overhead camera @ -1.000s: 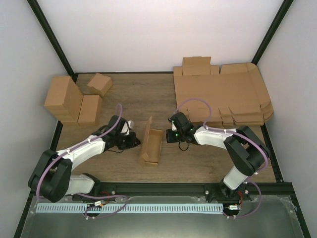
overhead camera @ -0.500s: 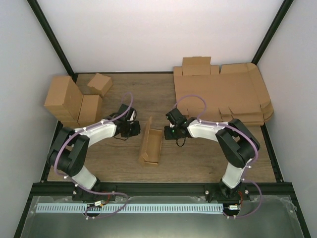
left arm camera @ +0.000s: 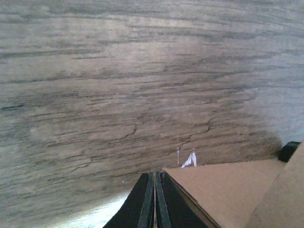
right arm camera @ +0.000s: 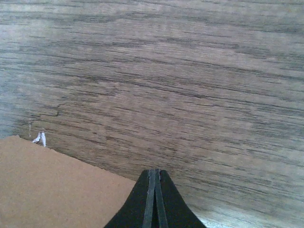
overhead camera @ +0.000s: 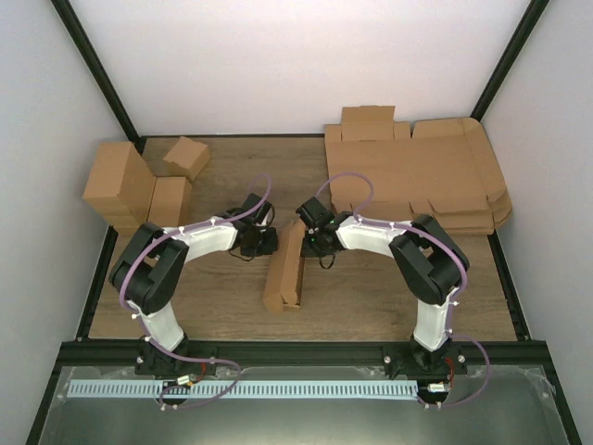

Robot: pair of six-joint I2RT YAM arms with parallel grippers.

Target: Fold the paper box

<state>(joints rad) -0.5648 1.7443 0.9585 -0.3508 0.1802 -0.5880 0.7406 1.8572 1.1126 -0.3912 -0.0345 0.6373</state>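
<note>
The paper box point(overhead camera: 285, 271) is a long narrow brown cardboard piece lying on the wood table, its sides folded together. My left gripper point(overhead camera: 272, 243) is shut and sits against the left side of the box's far end. My right gripper point(overhead camera: 309, 243) is shut and sits against the right side of that same end. In the left wrist view the shut fingers point(left arm camera: 148, 202) point at the table with the box's cardboard point(left arm camera: 228, 190) touching them on the right. In the right wrist view the shut fingers point(right arm camera: 161, 202) have the cardboard point(right arm camera: 47, 185) to their left.
A thick pile of flat cardboard sheets point(overhead camera: 417, 176) lies at the back right. Several folded brown boxes point(overhead camera: 130, 190) stand at the back left, with a small one point(overhead camera: 185, 158) behind them. A black frame rail point(overhead camera: 296, 350) runs along the near edge.
Both grippers have moved inward and toward the far end of the box. The box's open sides have closed from a wide trough into a narrow shape.
</note>
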